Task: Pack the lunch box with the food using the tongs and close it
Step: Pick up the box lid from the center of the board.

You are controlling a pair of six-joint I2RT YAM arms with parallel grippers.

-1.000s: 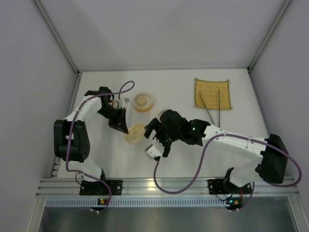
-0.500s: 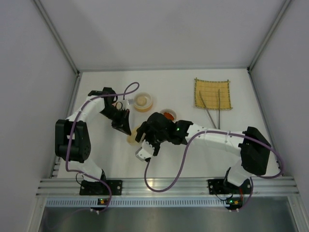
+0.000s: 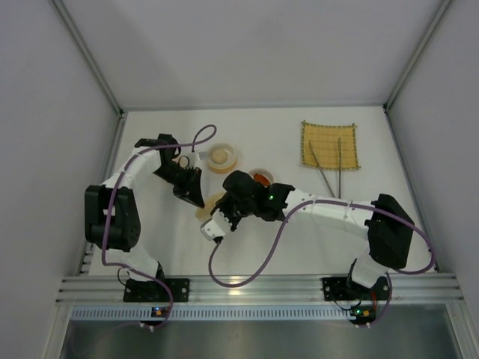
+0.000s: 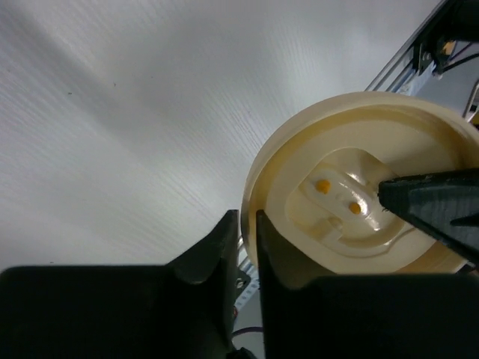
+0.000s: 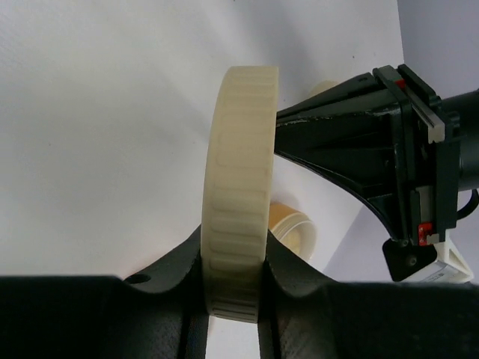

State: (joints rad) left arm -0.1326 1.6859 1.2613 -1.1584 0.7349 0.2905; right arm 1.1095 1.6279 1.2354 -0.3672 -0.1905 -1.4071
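Clamping the lid (image 5: 239, 149) upright by its rim, the right gripper (image 5: 233, 262) seemed set to carry it. Alongside, the left gripper (image 4: 247, 239) stood narrowly parted; empty.

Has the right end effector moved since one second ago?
Yes. The right end effector has moved left, away from the yellow mat, and now clamps the rim of the cream lid.

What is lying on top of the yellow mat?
The tongs, tips on the mat, joined end on the table past its near edge. Anything beneath the mat is covered.
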